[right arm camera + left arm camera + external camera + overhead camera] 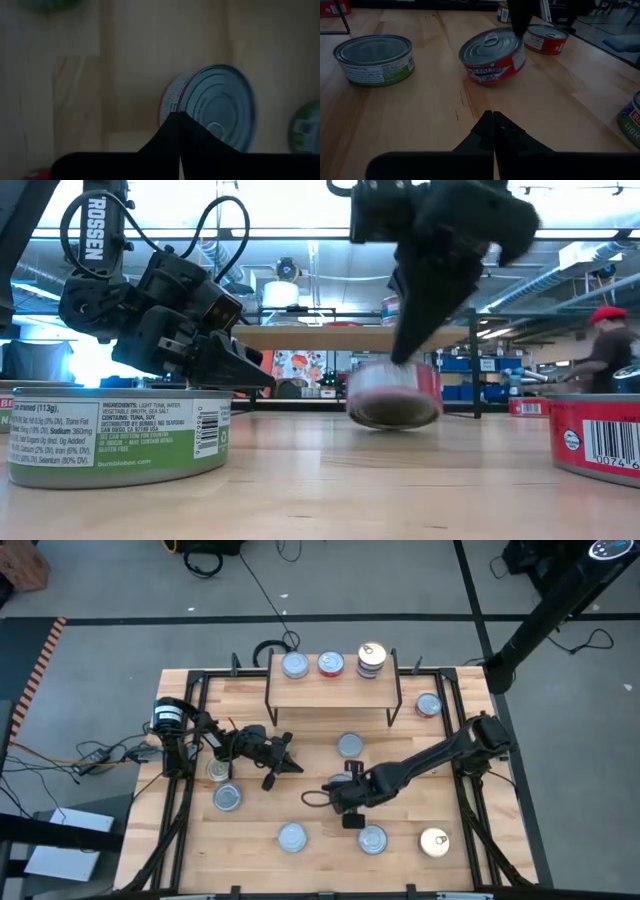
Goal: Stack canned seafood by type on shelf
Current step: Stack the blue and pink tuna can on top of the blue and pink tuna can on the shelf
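Observation:
The shelf [330, 688] stands at the table's far middle with tins on its board: a silver-blue one [295, 665], a red one [330, 664] and a short stack [371, 658]. More tins lie scattered on the table. My right gripper [345, 798] is shut at mid-table, fingers slanting down onto a red-labelled tin [492, 55] that is tilted. My left gripper [290, 765] is shut and empty, hovering low to the left of that tin and pointing at it. My right gripper's shut fingertips [177, 117] come from above against the red-labelled tin's raised top rim [517, 34]. No gap shows between the fingers, and I cannot tell whether anything is pinched. The tin [393, 395] is tipped, its lower edge [490, 81] down at the tabletop.
A green-labelled tin [115, 435] stands near my left gripper, another red tin [546, 37] lies beyond the tilted one. Loose tins sit at the near edge [292, 836], [372, 838], [434, 842] and right of the shelf [427, 705]. A person [605, 350] is in the room behind.

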### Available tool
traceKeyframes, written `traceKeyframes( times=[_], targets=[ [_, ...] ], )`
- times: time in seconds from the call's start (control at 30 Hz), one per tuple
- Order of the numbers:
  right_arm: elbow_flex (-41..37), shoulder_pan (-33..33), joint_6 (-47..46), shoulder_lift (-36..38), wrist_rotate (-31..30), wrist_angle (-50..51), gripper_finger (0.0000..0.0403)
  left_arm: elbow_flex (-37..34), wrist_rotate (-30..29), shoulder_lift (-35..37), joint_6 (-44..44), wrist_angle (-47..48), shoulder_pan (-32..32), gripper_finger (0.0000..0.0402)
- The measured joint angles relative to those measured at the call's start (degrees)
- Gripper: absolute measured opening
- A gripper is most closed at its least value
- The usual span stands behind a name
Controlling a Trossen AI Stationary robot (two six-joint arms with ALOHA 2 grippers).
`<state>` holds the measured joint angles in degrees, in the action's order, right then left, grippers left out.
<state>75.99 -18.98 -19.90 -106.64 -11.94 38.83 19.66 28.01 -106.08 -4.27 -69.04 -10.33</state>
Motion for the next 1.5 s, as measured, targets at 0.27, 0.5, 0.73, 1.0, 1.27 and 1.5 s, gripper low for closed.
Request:
traceKeyframes(
  times=[0.27, 0.5, 0.73, 1.0, 1.27, 1.5],
  targets=[
    [0.09, 3.53, -6.49, 5.69, 6.77, -0.81, 0.0003, 0.0, 0.0, 0.0, 0.02, 0.01, 0.0, 0.0001],
    [-0.38, 6.44, -12.17, 5.5, 19.53, -8.05, 0.0002, 0.0, 0.0, 0.0, 0.02, 0.22, 0.5, 0.0001],
    [-4.82, 9.23, -16.77, 5.19, 30.75, -21.31, 0.0001, 0.0, 0.0, 0.0, -0.02, 0.23, 1.14, 0.0001],
    [-14.46, 11.6, -26.25, 4.8, 38.96, -39.05, 0.0, -0.01, 0.0, 0.0, -0.07, 0.28, 1.14, 0.0001],
    [-21.51, 12.59, -33.04, 4.98, 40.82, -46.87, 0.0001, -0.02, 0.0, 0.0, -0.15, 0.22, 1.14, 0.0001],
    [-21.75, 12.52, -32.19, 5.04, 40.49, -46.68, 0.0014, 0.0, 0.0, 0.0, -0.17, 0.22, 1.14, 0.0001]
  ],
)
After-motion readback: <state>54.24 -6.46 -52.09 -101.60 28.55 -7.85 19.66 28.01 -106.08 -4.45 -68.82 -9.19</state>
